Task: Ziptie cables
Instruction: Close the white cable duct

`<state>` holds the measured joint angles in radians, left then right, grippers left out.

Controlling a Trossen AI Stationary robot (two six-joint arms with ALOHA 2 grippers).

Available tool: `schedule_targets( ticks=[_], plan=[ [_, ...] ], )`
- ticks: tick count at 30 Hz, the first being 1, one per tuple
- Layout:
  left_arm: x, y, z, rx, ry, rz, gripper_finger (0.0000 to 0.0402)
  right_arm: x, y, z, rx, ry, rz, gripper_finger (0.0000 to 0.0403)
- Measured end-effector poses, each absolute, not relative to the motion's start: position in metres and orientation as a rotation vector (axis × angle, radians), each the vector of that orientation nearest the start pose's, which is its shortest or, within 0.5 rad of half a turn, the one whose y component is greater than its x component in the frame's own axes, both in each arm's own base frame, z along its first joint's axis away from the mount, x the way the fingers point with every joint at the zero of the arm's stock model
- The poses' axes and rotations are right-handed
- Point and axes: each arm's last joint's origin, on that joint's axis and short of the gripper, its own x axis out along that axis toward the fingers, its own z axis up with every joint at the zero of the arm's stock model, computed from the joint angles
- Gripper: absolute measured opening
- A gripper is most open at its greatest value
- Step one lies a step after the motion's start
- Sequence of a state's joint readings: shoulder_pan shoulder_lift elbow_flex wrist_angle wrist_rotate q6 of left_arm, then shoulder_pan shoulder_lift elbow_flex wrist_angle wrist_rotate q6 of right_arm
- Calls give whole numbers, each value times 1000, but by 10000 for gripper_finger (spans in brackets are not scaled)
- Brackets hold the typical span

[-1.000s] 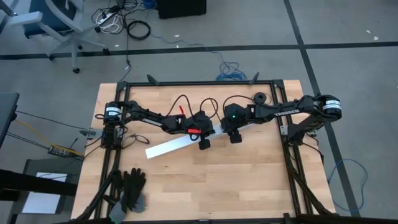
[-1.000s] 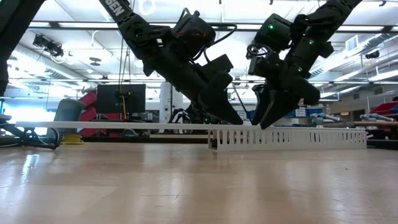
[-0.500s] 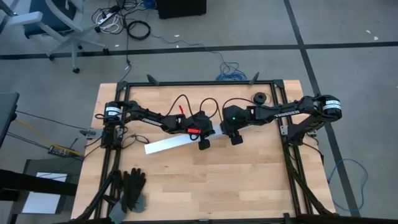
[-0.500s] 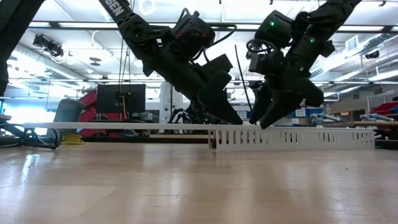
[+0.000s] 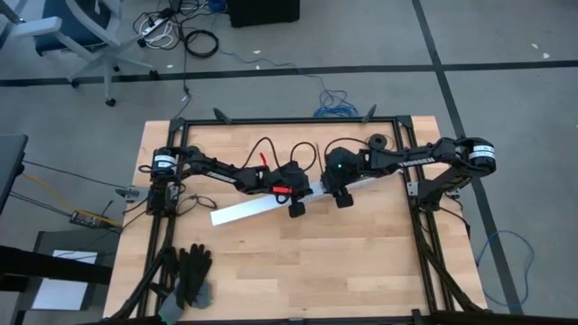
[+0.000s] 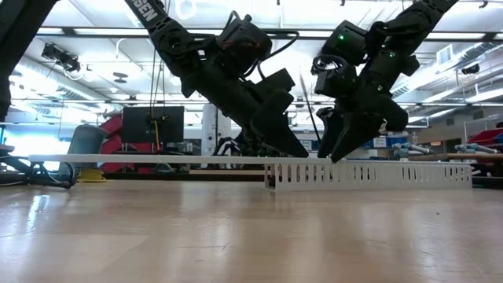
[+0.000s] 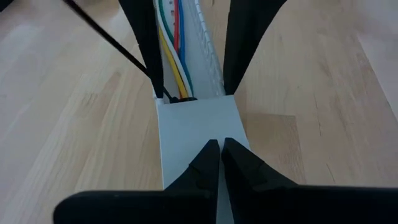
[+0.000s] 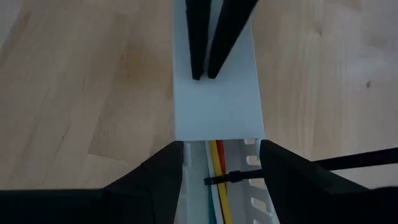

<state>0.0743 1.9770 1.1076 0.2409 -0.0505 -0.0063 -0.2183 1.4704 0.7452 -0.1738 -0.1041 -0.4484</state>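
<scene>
A long white slotted channel (image 5: 375,181) lies aslant on the wooden table. The cables (image 7: 174,43), yellow, white, red, green and blue, run along inside it. A flat white cover strip (image 5: 244,213) sticks out from the channel's top toward the table's left, clear of the wood. A thin black ziptie (image 8: 231,178) crosses the cables, its tail (image 8: 354,160) pointing away. My left gripper (image 7: 221,149) is shut, tips on the cover. My right gripper (image 8: 221,171) straddles the channel just past the cover's end. My left gripper presses its shut fingertips (image 7: 211,152) down on the cover strip's top face (image 7: 199,124), near the end that lies on the channel. It comes slanting down from the table's left, along the strip. My right gripper has the channel between its two fingers (image 8: 168,171), one against the outer side of each slotted wall (image 8: 252,186), at the end where the cover stops. It comes slanting down from the table's right. The channel rests on the table.
A dark round spool (image 5: 377,143) sits near the far right edge. Black gloves (image 5: 191,271) lie at the near left corner. A black metal frame (image 5: 298,120) borders the table. Bare wood stretches in front of the channel.
The channel and its cover have turned a little on the table. The ziptie's tail has swung beside the right gripper. Both grippers have stayed in place with their fingers unchanged.
</scene>
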Motion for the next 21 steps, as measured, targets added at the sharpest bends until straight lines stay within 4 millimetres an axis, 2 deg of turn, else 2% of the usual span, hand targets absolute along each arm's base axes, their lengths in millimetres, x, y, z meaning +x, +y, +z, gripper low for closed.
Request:
schedule_targets(
  ticks=[21],
  plan=[
    [407,34,142,-3,604,102,0,266,-71,173,-149,877,117,173]
  ],
)
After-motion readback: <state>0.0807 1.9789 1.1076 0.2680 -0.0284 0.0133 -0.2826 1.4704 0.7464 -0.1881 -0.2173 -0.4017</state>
